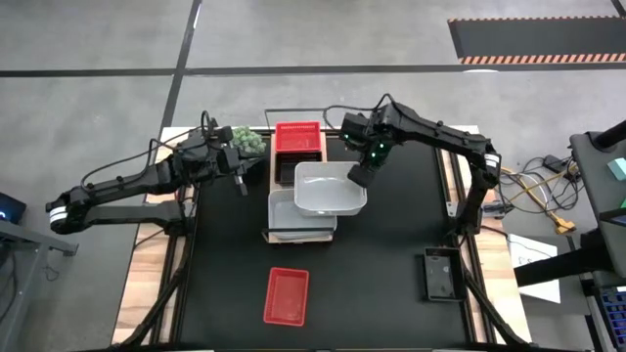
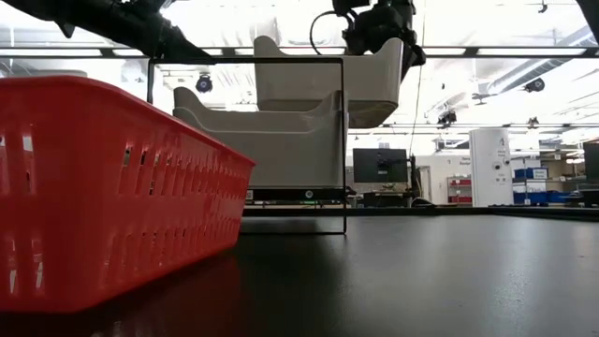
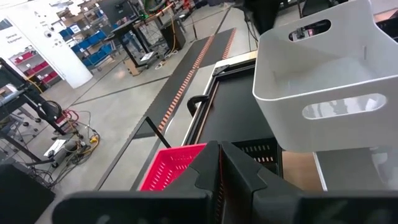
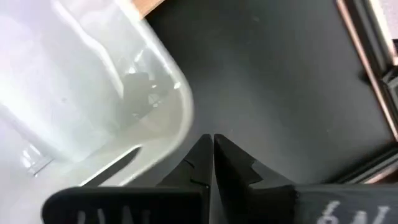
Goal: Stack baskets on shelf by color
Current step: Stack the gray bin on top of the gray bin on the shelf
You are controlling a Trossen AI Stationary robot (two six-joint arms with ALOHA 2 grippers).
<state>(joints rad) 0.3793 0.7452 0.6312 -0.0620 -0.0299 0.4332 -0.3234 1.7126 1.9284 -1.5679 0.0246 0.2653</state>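
Plant [image 1: 248,140] sat by left gripper [image 1: 238,172], fingers closed, empty. Right gripper [image 1: 359,176] pinched pale basket [image 1: 329,189] rim, tilted above white stack [image 1: 301,216].

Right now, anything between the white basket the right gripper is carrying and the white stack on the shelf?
Nothing visible. The white basket, held in the right gripper, hangs just above the white stack with open air between them.

Bright overhead light, low view backlit
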